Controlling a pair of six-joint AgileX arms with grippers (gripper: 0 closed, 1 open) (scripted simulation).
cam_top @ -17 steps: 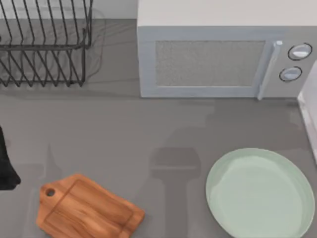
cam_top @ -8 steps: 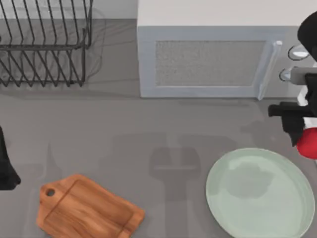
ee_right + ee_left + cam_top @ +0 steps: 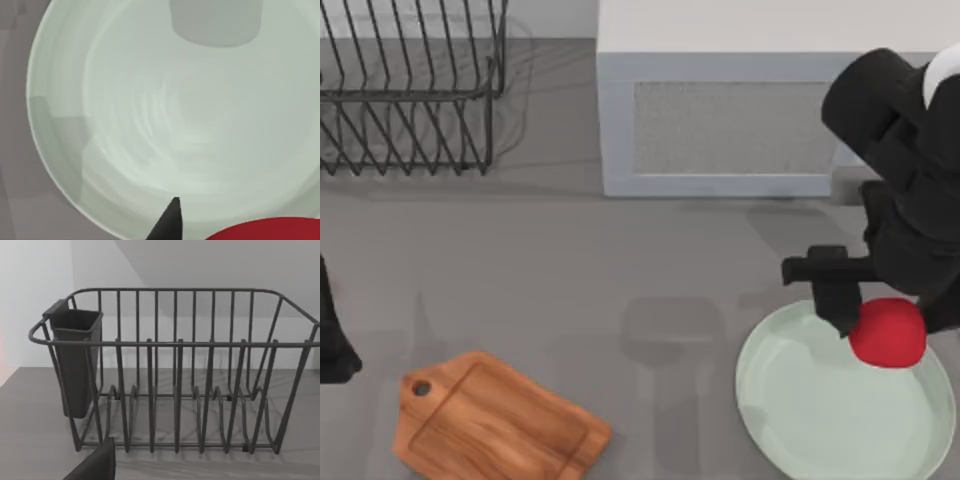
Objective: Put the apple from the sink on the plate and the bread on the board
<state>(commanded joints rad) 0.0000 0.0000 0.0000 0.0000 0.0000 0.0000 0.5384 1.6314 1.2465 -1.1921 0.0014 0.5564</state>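
Up at the back of the grey surface stands a microwave, with a black wire dish rack to its left. Next in size, the pale green plate lies at the front right, and the wooden board lies bare at the front left. Over the plate's upper right part hangs my right arm; its claw is closed around the red apple, which hangs above the plate's inner slope. My left arm sits parked at the far left edge, facing the rack; I cannot tell how its claw stands.
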